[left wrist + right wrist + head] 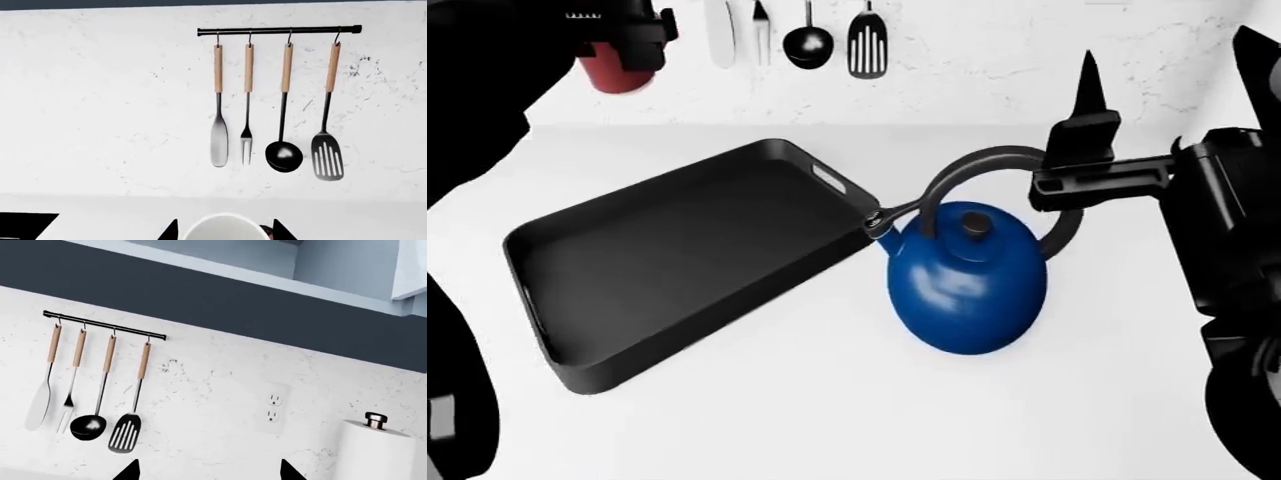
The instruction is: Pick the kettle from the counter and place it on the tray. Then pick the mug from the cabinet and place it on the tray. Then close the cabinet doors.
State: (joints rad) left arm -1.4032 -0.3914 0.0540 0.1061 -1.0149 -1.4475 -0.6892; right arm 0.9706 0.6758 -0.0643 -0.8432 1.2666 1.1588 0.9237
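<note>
Glossy deep-blue kettle (pixel 968 285), black arched handle, beside tray (pixel 627 290).

The tray (pixel 681 250) has a bare floor open from above, and the kettle (pixel 968 280) stands beside its right corner and leaves the near side clear.

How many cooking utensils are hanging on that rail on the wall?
4, side by side on the black rail: a spatula, a fork, a ladle and a slotted turner. None looks hidden.
</note>
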